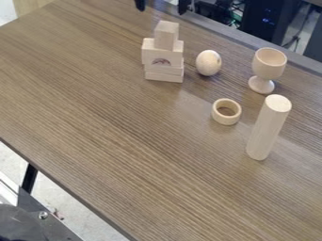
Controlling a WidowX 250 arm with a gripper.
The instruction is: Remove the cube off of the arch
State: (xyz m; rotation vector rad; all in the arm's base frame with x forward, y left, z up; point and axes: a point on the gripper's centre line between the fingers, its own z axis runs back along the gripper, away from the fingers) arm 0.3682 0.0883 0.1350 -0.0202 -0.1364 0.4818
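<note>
The cube (166, 35) sits on top of the arch (151, 52), and from the tool (162, 4) it lies at about six o'clock in the view, a short way down from the top edge. The tool's two fingers stand wide apart along a nine-to-three line, with nothing held between them, so coming at the cube calls for a move toward six and then a grip on its sides, likely without turning. How high the tool hangs I can't tell. Counting up: one cube, one arch, what look like two flat blocks (164, 76) under it, one ball (208, 63) at three o'clock from the arch, one cup (269, 64), one ring (217, 113), one rod (269, 129).
</note>
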